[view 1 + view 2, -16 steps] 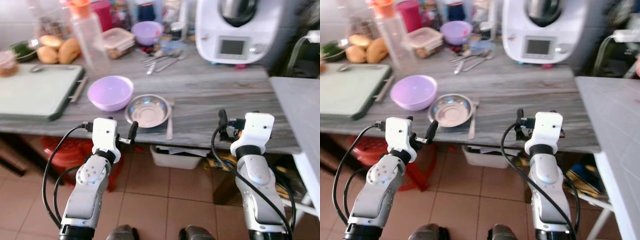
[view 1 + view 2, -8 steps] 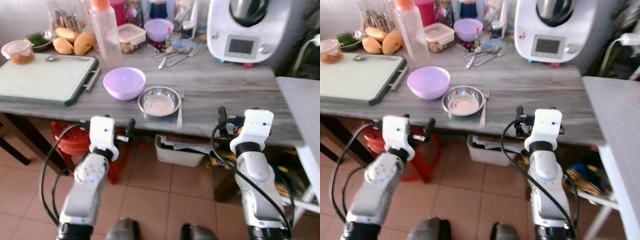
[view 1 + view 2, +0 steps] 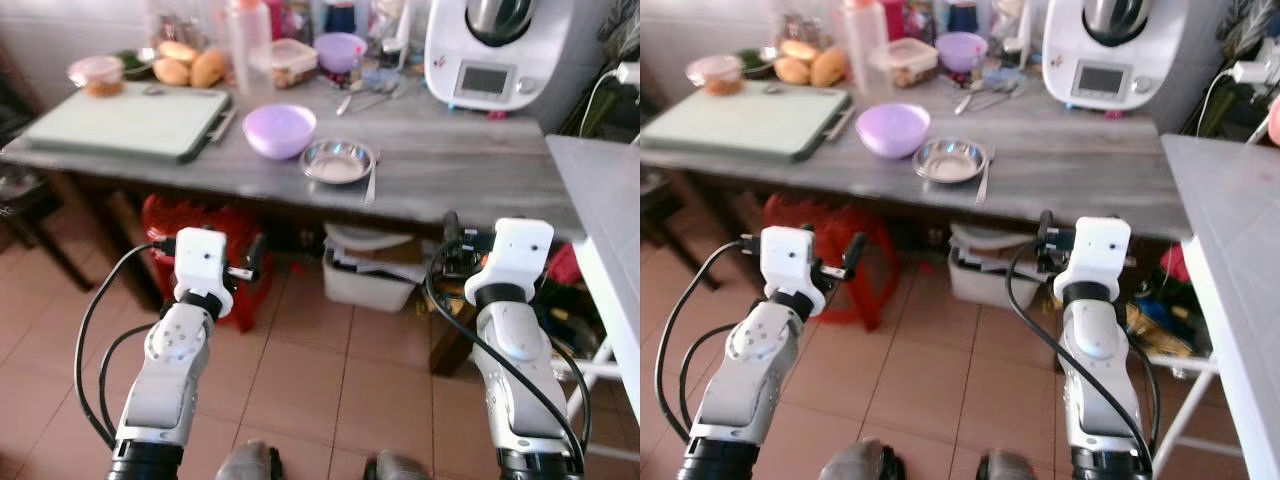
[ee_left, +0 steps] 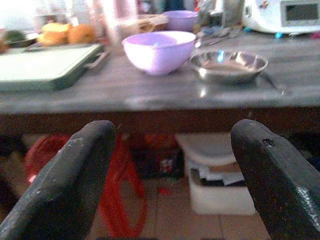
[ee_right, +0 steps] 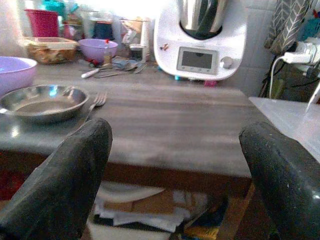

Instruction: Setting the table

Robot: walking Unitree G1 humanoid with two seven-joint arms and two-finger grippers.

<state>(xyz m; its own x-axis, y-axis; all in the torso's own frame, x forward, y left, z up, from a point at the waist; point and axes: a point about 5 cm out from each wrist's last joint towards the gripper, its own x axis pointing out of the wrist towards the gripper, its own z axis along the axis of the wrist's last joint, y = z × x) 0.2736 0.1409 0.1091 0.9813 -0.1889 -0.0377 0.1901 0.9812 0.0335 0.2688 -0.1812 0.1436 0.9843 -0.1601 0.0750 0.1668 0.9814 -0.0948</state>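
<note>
A purple bowl (image 3: 279, 130) stands near the front edge of the grey wooden table (image 3: 460, 170). Beside it is a shallow steel dish (image 3: 338, 161), and a fork (image 3: 371, 178) lies along the dish's right side. Both arms are held low over the tiled floor, well short of the table. My left gripper (image 4: 170, 175) is open and holds nothing; its wrist view looks at the bowl (image 4: 158, 51) and dish (image 4: 228, 64). My right gripper (image 5: 175, 175) is open and holds nothing, facing the dish (image 5: 42, 102) and fork (image 5: 96, 104).
A green cutting board (image 3: 120, 118) lies at the table's left. A white kitchen machine (image 3: 500, 50), loose cutlery (image 3: 370, 95), a second purple bowl (image 3: 340, 50) and jars stand at the back. Under the table are a red stool (image 3: 205, 235) and a white bin (image 3: 370, 280). A white tabletop (image 3: 610, 220) juts in at right.
The whole view has shifted: the table now lies farther off and higher in the picture, with more floor showing. Both grippers stay open and empty in the same pose.
</note>
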